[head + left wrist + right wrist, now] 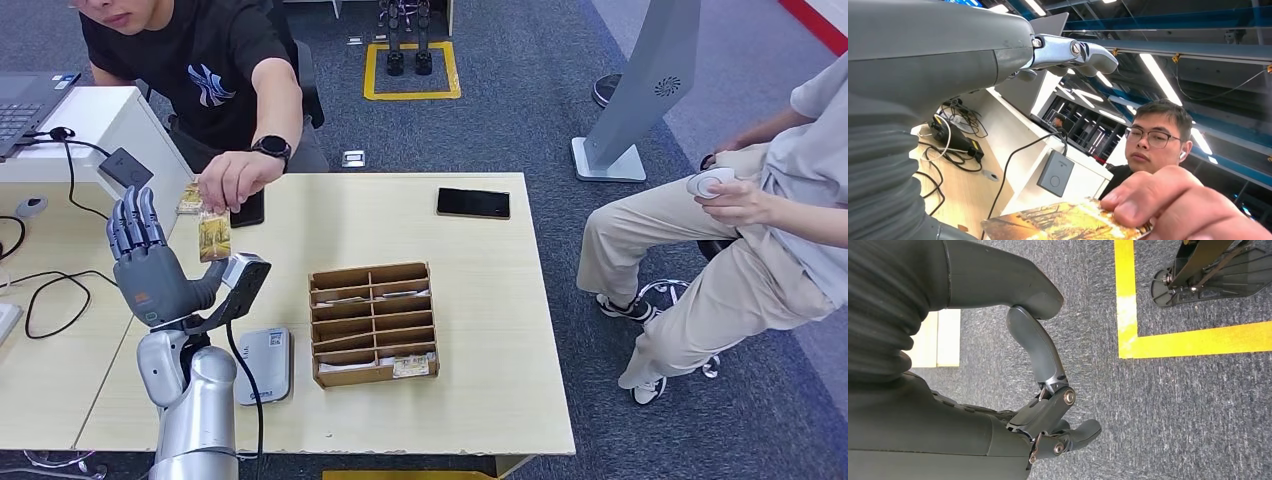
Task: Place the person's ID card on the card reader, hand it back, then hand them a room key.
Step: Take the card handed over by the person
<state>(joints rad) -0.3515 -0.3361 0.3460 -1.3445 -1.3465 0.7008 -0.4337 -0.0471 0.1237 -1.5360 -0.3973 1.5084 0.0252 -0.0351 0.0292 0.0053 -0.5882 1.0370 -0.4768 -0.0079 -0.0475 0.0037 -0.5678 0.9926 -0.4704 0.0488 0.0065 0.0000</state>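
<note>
A person in a black shirt reaches over the table and pinches a yellow-brown ID card [214,237] in their fingers [232,180]. My left hand [150,265] is raised beside it, fingers spread upward and thumb out under the card, holding nothing. The left wrist view shows the card [1063,222] close to my palm, with the person's fingers [1168,205] on it. A grey card reader [265,365] lies flat on the table near my left arm. A wooden slotted box [372,322] holds several key cards. My right hand [1048,425] hangs over the carpet with its fingers curled in, holding nothing.
Two black phones [473,203] [248,210] lie on the table's far side. A small dark device [125,168] with cables sits on the white counter to the left. A second person [760,200] sits to the right of the table.
</note>
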